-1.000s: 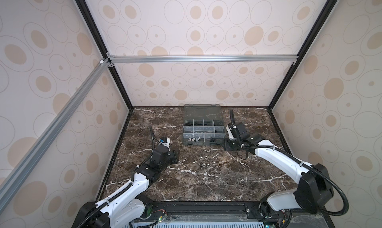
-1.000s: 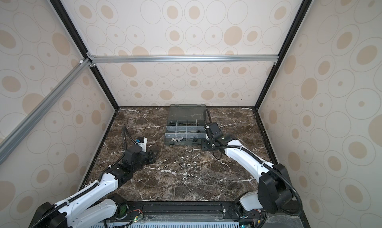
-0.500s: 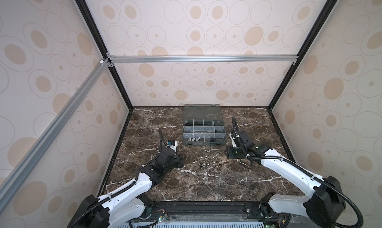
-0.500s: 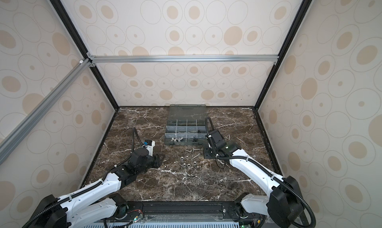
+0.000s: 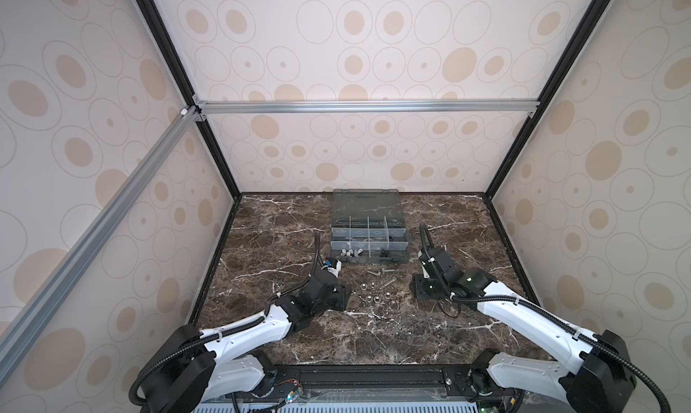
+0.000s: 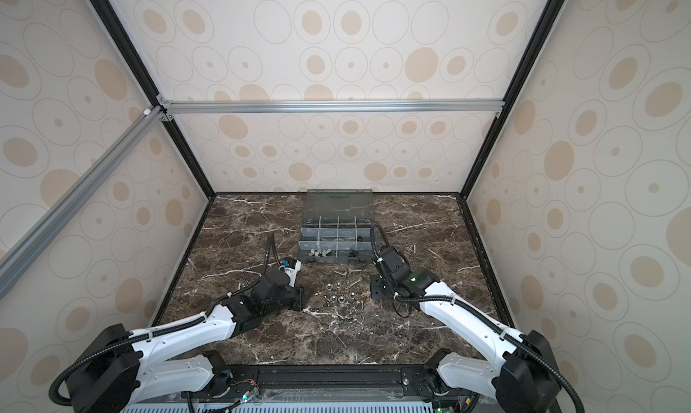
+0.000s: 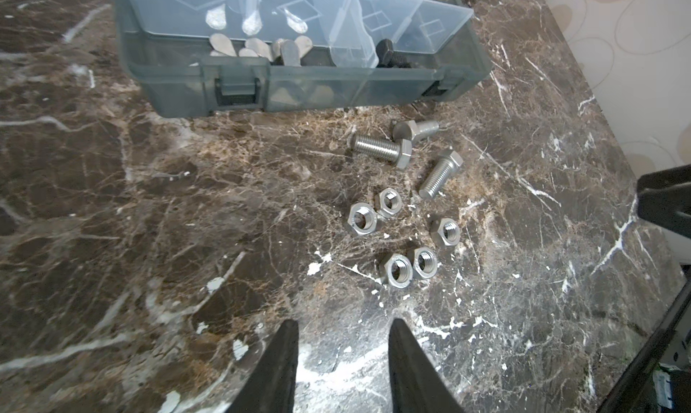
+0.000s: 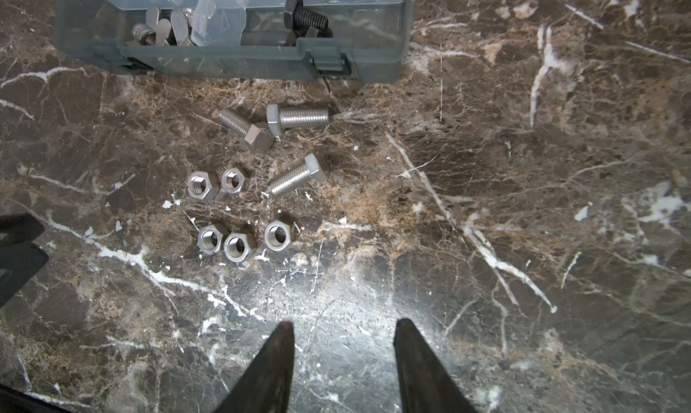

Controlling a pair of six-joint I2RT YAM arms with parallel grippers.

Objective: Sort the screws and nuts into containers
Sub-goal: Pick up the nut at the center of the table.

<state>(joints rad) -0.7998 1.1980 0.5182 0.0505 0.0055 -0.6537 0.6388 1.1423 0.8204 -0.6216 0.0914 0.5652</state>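
On the dark brown marble desk [image 5: 374, 336], the grey translucent plastic organiser box [image 7: 336, 87] sits near the middle of the far edge. We see the left gripper [image 7: 342, 323] and right gripper [image 8: 344, 323] flanking the loose hardware, both with jaws apart and empty. Three silver hex-head screws [image 8: 295, 178] lie just before the box's front wall, the lone one slanted, head boxward. Five silver hex nuts [image 8: 239, 244] lie nearer the front edge, closest, we judge, to the left gripper.

box [image 5: 366, 205] — rear centre of table [image 5: 276, 242] | screws [image 7: 377, 150] just before box | nuts [image 7: 362, 218] before screws
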